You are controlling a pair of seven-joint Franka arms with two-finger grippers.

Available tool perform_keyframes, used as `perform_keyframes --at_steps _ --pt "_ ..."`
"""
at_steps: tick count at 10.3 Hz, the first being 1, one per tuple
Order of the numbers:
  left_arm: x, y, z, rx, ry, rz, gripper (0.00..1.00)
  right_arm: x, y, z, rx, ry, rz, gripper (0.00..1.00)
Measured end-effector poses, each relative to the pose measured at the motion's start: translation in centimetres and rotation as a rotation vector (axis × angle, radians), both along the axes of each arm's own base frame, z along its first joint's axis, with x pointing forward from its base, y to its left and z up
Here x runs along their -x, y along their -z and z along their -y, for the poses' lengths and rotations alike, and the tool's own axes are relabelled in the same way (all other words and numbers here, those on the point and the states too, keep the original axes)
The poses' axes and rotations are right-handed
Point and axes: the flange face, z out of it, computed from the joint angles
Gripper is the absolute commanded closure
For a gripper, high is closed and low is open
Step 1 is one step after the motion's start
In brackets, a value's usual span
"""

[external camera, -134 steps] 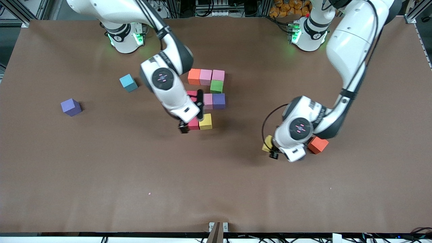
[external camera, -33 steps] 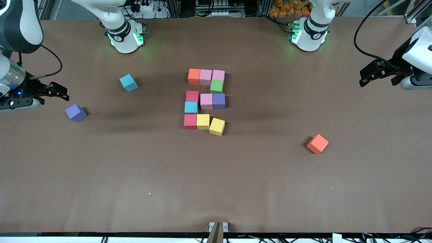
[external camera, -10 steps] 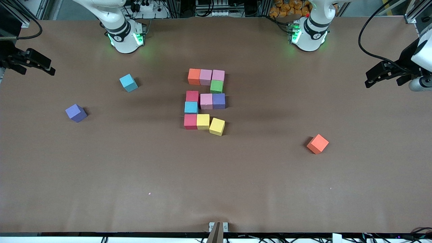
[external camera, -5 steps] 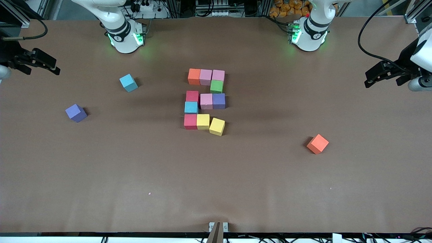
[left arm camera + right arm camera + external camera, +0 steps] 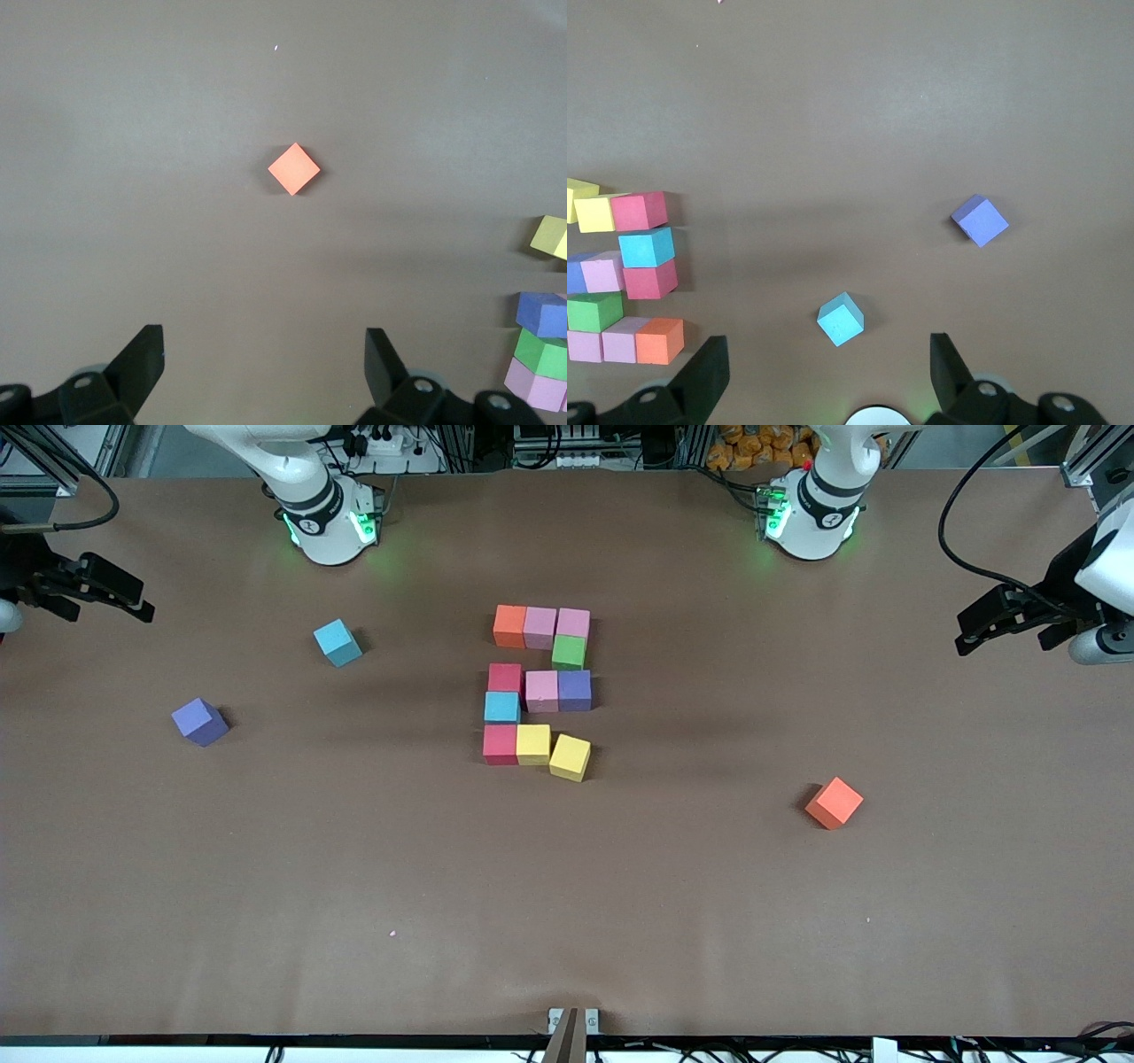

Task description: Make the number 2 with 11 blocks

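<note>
Left gripper (image 5: 970, 631), right gripper (image 5: 120, 600) open, empty.

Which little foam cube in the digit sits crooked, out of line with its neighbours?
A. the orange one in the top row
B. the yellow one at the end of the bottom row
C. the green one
B: the yellow foam cube ending the bottom row is turned and sits slightly nearer the front camera than its yellow neighbour.
</note>
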Motion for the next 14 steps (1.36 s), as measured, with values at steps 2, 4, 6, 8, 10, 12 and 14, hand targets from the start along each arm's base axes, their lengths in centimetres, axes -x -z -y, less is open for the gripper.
perform_keyframes --at_steps 2,4,6,8,10,12,14 --pt "0.00 0.00 0.00 0.000 0.000 0.000 0.00 -0.02 0.02 0.00 0.000 0.000 0.000 0.00" --pt "0.00 0.00 0.00 0.000 0.000 0.000 0.00 -0.15 -0.03 0.14 0.000 0.003 0.010 0.00" --pt "0.00 -0.01 0.00 0.000 0.000 0.000 0.00 -0.42 -0.05 0.26 0.000 0.006 0.025 0.00" --pt "0.00 -0.01 -0.01 0.000 0.000 0.000 0.00 -0.56 0.02 0.26 0.000 0.006 0.029 0.00" --pt "0.00 -0.01 -0.04 0.000 -0.001 0.000 0.00 -0.64 0.07 0.27 0.001 0.006 0.030 0.00" --pt "-0.04 0.04 -0.06 0.000 -0.001 -0.001 0.00 -0.68 0.12 0.27 0.001 0.007 0.030 0.00" --pt "-0.12 0.18 -0.09 0.000 -0.002 -0.003 0.00 -0.90 0.11 0.43 0.021 0.003 0.043 0.00"
